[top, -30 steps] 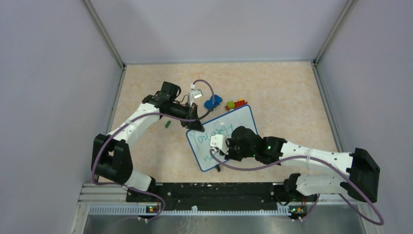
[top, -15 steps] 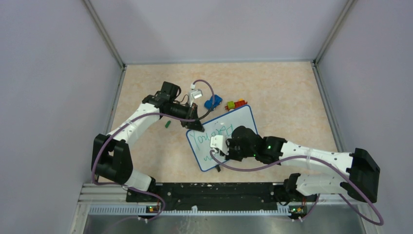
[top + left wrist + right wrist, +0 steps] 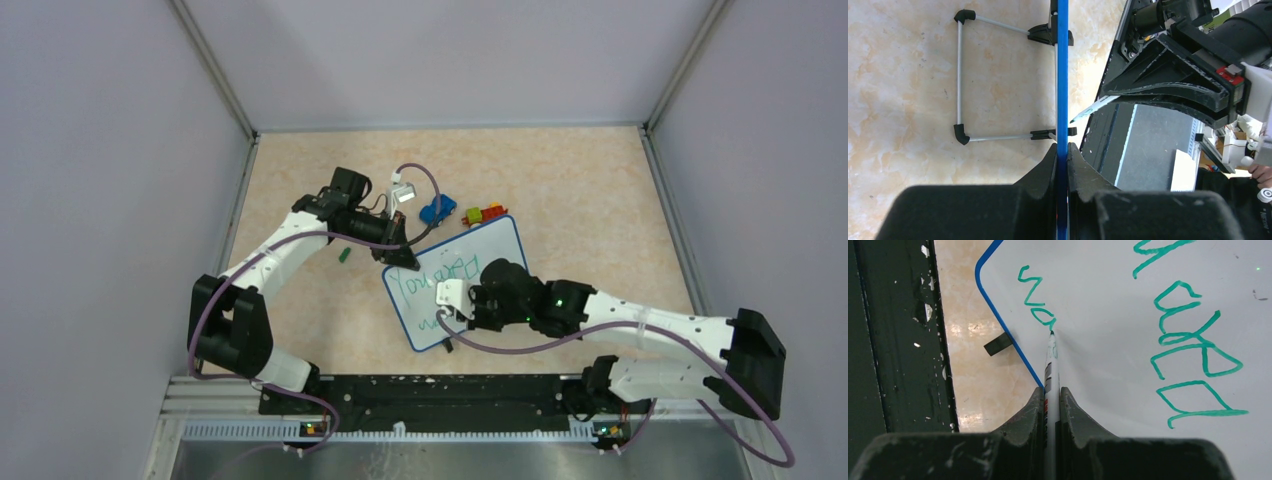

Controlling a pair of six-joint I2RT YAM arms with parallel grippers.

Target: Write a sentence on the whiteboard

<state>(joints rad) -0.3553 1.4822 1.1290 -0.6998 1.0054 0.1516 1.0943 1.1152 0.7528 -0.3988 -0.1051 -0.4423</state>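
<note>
The whiteboard (image 3: pixel 495 243), white with a blue rim, is propped at a tilt in the middle of the table. My left gripper (image 3: pixel 398 256) is shut on its blue rim (image 3: pixel 1062 75), one finger on each side (image 3: pixel 1062 146). The sentence (image 3: pixel 440 278) is in green script, with a full upper line (image 3: pixel 1193 340) and a short lower line (image 3: pixel 1035 300). My right gripper (image 3: pixel 1050 390) is shut on a white marker (image 3: pixel 1050 365). The marker's tip touches the board at the end of the lower line. In the top view the right gripper (image 3: pixel 442 322) hangs over the board's near left part.
A blue toy (image 3: pixel 437 209) and a green, yellow and red toy (image 3: pixel 484 213) lie just beyond the board. A small green piece (image 3: pixel 344 255) lies left of it. The board's wire stand (image 3: pixel 959 80) and black foot (image 3: pixel 998 344) rest on the table. A dark rail (image 3: pixel 898 340) runs along the near edge.
My right gripper has shifted slightly to the right with the marker on the board. The left arm and the whiteboard have not moved.
</note>
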